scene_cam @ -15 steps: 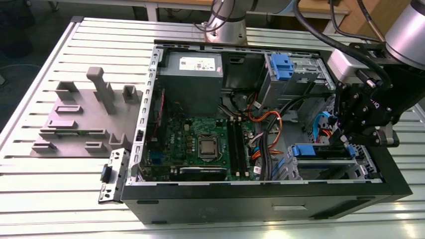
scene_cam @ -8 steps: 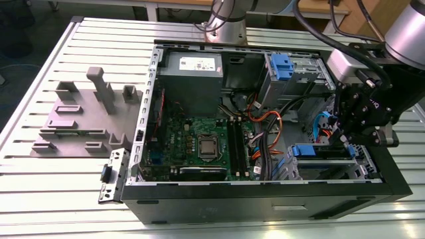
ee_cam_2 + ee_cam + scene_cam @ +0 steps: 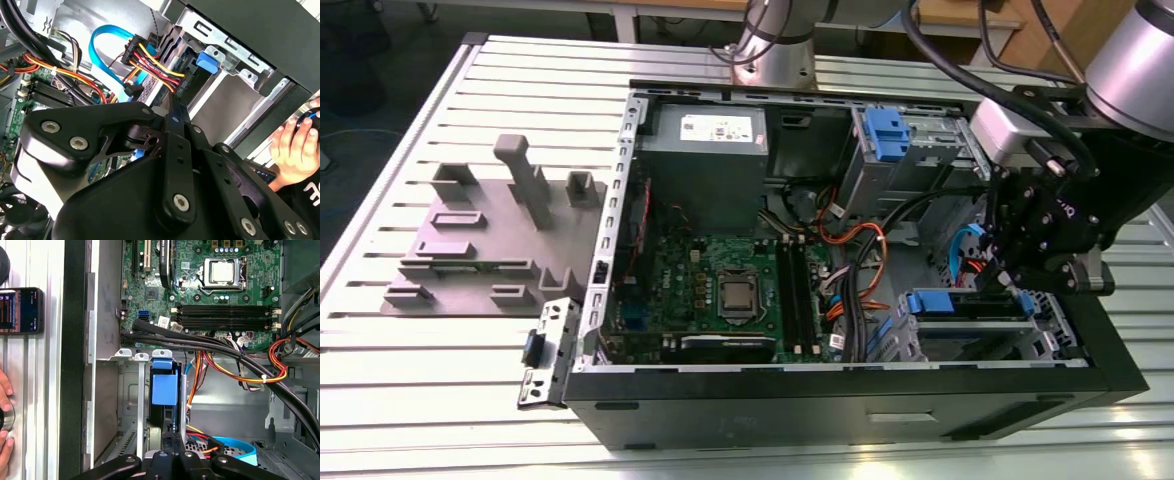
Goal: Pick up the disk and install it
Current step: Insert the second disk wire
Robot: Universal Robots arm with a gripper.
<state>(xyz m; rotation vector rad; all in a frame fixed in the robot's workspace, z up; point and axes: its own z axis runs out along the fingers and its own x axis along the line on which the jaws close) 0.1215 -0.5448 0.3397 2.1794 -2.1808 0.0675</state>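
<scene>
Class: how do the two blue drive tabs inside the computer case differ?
The disk sits in the drive cage low on the exterior view's right, right by the gripper; the other caddy sits in the bay higher up, beside the power supply. In the exterior view the disk's blue tab looks wide and low, the other caddy tall and narrow. Both are blue plastic.
</scene>
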